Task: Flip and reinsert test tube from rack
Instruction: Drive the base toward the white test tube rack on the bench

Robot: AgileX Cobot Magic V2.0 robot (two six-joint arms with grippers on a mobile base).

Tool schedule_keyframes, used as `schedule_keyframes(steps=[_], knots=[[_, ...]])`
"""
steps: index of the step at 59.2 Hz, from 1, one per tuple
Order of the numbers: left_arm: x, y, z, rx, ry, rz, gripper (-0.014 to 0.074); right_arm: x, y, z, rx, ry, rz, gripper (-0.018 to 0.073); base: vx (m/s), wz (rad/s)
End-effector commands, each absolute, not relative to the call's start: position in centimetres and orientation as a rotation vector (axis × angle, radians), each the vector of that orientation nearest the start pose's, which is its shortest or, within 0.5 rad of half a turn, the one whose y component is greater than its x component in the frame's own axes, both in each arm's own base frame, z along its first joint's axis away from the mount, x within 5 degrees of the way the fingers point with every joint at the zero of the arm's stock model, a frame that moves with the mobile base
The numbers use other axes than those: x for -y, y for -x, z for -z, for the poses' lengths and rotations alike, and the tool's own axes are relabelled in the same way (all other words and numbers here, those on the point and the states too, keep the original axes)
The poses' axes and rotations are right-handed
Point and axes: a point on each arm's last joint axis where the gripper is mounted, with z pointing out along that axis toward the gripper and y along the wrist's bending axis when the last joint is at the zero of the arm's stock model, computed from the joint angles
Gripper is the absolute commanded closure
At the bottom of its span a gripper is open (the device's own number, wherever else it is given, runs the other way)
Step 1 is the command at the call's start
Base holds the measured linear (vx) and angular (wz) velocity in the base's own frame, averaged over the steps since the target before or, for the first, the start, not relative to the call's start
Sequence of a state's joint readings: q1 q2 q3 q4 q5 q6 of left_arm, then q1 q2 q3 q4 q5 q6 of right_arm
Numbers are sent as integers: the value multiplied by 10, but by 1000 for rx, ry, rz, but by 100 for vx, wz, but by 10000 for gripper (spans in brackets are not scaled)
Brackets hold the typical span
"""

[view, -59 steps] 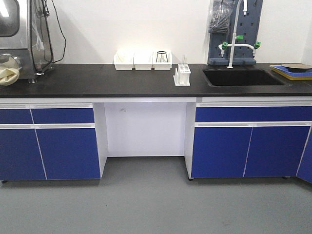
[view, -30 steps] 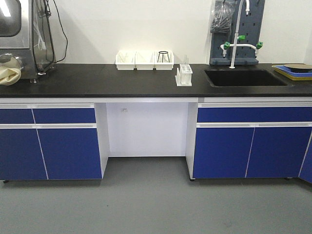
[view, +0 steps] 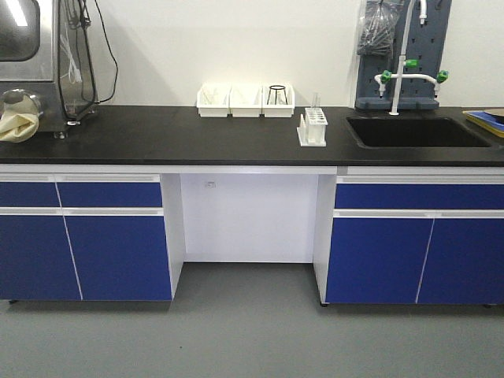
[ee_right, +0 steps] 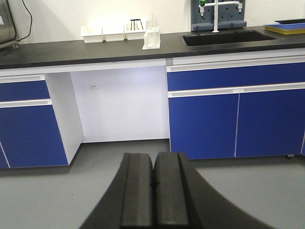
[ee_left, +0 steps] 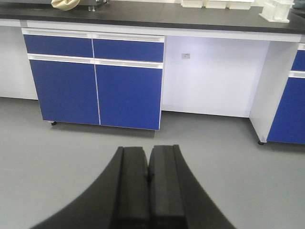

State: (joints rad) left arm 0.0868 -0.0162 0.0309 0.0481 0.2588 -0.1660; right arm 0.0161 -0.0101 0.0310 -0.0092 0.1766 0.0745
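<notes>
The white rack [view: 314, 128] stands on the black counter just left of the sink, with a clear test tube [view: 316, 102] rising upright above its top plate. The rack also shows in the right wrist view [ee_right: 151, 39] and at the top right edge of the left wrist view [ee_left: 275, 9]. My left gripper [ee_left: 148, 149] is shut and empty, at about counter height over the grey floor, far from the counter. My right gripper [ee_right: 154, 155] is shut and empty, also over the floor, in front of the knee gap. Neither gripper shows in the front view.
Three white open-front bins [view: 246, 101] stand at the wall behind the rack. A black sink [view: 417, 132] with a white tap [view: 405, 47] lies right of the rack. A steel machine [view: 31, 63] stands at the counter's left end. Blue cabinets [view: 87, 240] flank an open knee gap [view: 250, 216].
The front view has shifted: the counter, rack and sink have slid right and slightly down in the picture. The rack and tube stand unchanged on the counter.
</notes>
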Motion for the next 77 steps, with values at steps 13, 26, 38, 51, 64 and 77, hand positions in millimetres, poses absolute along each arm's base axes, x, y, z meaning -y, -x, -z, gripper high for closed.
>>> schedule_keyframes(steps=[13,26,38,51,64,77], knots=[[-5,-55,-187,-1659,176,26,603,0,-56,-195,-1590,-37,-51,568,33,-4],[-5,-55,-187,-1659,176,26,603,0,-56,-195,-1587,-37,-51,568,44,-5],[-5,-55,-187,-1659,176,26,603,0,-56,-195,-1587,-37,-51,568,48,-4],[-5,-55,-187,-1659,176,26,603,0,-56,-195,-1587,-37,-51,568,50,-4],[-5,-55,-187,-1659,176,26,603,0,-56,-195,-1587,-37,-51,568,53,-2],[-5,-55,-187,-1659,176,26,603,0,-56,-195,-1587,-37,-51,568,55,-1]])
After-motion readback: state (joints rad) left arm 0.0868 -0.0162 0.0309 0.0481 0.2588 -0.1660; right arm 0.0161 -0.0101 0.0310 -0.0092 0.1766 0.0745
